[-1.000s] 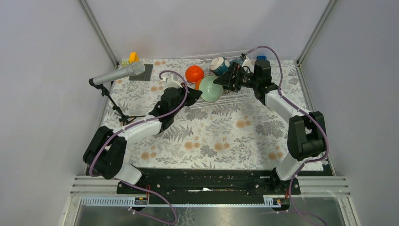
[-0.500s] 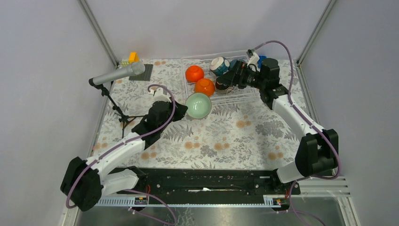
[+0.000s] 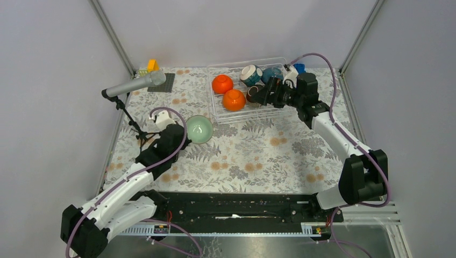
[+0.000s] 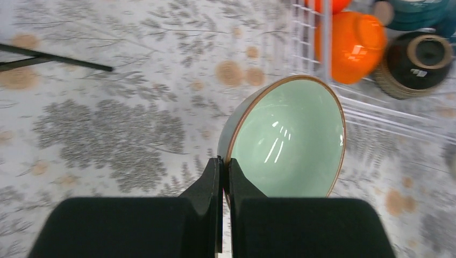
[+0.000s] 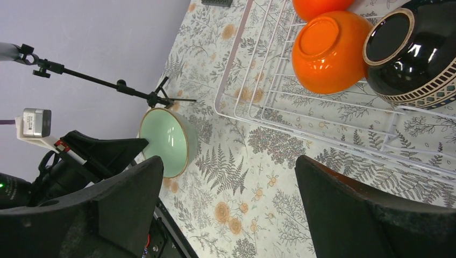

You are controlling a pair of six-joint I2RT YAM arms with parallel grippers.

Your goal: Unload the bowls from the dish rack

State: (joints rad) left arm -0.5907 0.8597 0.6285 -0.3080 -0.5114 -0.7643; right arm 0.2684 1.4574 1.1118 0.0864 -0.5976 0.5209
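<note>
My left gripper [image 3: 182, 131] [image 4: 226, 163] is shut on the rim of the pale mint green bowl [image 3: 199, 129] [image 4: 287, 140], held over the flowered cloth left of the dish rack [image 3: 215, 107] [image 4: 309, 37]. The bowl also shows in the right wrist view [image 5: 164, 141]. In the rack lie two orange bowls [image 3: 222, 84] [image 3: 234, 99], a teal bowl [image 3: 250, 74] and a dark brown bowl [image 3: 255, 94] [image 5: 417, 51]. My right gripper [image 3: 267, 92] [image 5: 226, 185] is open and empty, over the rack next to the brown bowl.
A microphone [image 3: 134, 85] on a black tripod stand [image 3: 134, 126] stands at the left, close to my left arm. A dark mat [image 3: 163, 83] with small toy blocks [image 3: 152, 65] lies at the back left. A blue block [image 3: 299, 67] sits to the right of the rack.
My left gripper has carried the mint bowl out of the rack, left and toward the near side. My right gripper has shifted slightly over the rack's right part.
</note>
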